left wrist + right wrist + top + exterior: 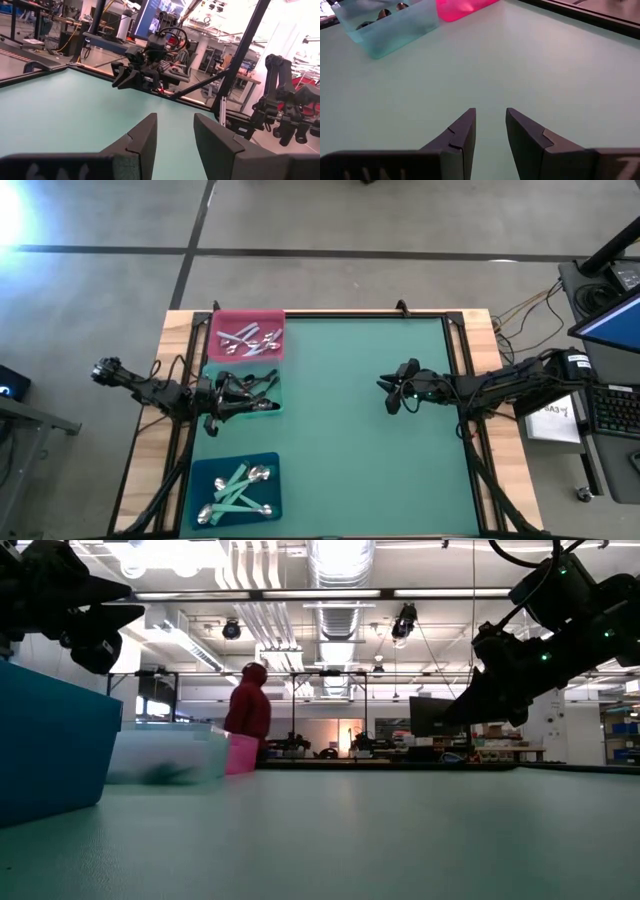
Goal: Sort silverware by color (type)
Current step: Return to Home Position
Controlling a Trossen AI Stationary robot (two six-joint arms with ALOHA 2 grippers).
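High view: silverware is all lying in pink tray, green tray and blue tray along table's L edge. Left gripper is hovering over green tray, so nearer; right gripper is hanging mid-table, well apart.

Low view: no utensil is showing on the mat.

L wrist: jaws are standing apart, empty.

R wrist: jaws are apart, gripping nothing, facing the trays.

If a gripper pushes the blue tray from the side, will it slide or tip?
Probably slide, not tip: the blue tray shows a wide footprint on the smooth table. It seems light plastic, so it may move easily. The loose mint-handled spoons inside would likely shift.
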